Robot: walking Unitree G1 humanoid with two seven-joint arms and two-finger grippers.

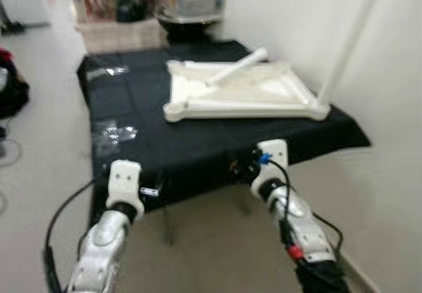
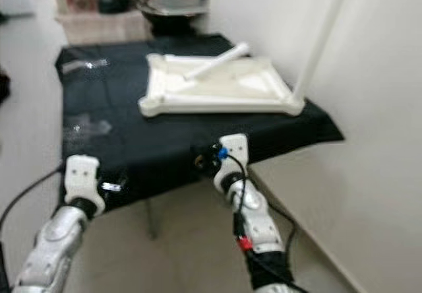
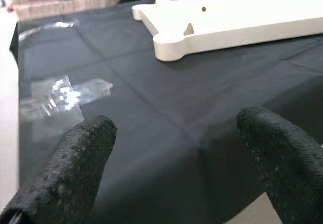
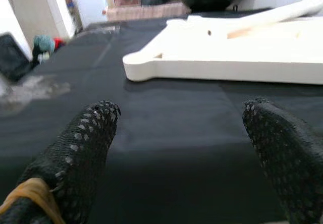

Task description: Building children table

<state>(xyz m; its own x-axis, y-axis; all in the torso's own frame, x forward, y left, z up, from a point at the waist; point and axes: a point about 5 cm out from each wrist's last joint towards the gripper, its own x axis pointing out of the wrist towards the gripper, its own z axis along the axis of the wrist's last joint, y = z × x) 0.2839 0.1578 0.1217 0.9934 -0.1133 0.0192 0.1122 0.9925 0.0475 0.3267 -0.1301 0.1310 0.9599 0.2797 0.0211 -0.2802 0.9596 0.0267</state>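
Both end effectors gape before blurred tabletop (image 1: 244,92).

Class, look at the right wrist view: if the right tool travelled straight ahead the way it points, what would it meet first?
Most likely the near edge of the white table top lying upside down on the black cloth. The right tool is open, with bare cloth ahead of it; its height above the cloth is unclear.

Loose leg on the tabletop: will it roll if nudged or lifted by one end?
The leg looks like a round, stiff cylinder, so it would probably roll sideways when pushed. It lies tilted across the tabletop's raised rim, so a nudge may send it sliding off onto the black cloth. Gripped at one end, it would likely swing down rather than bend.
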